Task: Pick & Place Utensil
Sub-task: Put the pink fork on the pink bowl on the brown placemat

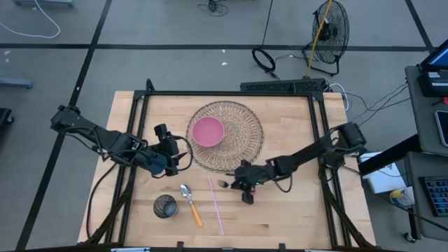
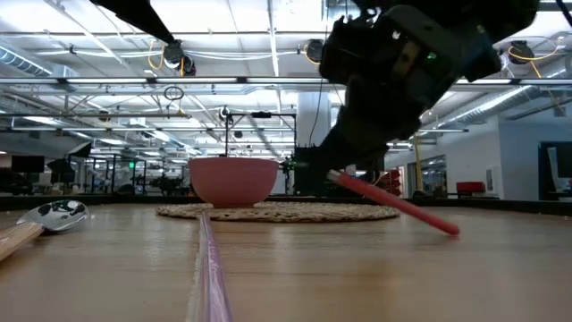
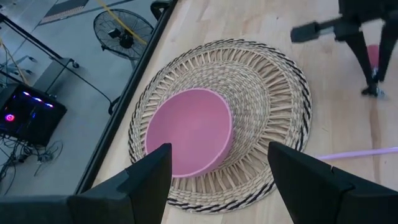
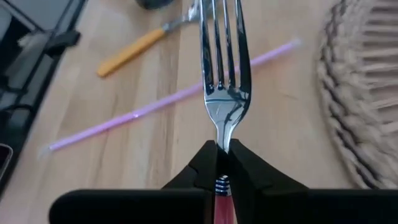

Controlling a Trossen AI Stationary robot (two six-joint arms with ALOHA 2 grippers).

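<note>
Partly hidden, the fork (image 4: 222,81) shows tines and red handle past the right gripper (image 4: 222,163).

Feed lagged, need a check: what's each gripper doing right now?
Left gripper: jaws open, empty, above the woven mat.
Right gripper: jaws shut on the fork, at its neck.

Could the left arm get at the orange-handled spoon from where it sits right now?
Probably yes: the left tool hangs open just beyond the spoon, with bare table between; the right tool grips the fork apart.
</note>
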